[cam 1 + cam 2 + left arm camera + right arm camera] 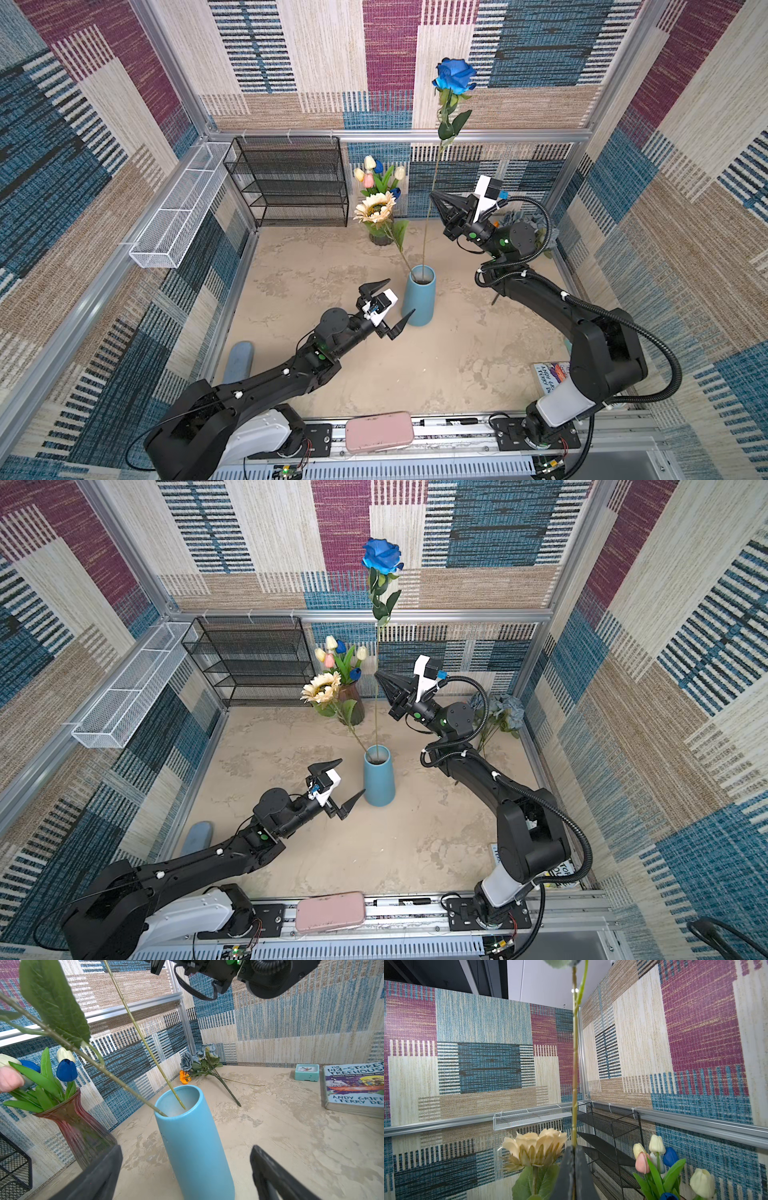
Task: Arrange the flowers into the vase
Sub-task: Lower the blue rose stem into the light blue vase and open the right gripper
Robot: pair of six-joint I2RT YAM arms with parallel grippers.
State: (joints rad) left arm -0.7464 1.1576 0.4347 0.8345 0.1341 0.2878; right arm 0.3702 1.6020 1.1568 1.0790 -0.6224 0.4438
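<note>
The right pincer is clamped tight on the green stem of the tall blue artificial rose. The stem's foot stands in the light-blue cylindrical vase, alongside the cream sunflower stem. The left pincer gapes wide and empty, just beside the vase.

The rose is blue, the sunflower cream, the vase light blue, the walls striped maroon-blue-beige patchwork
</note>
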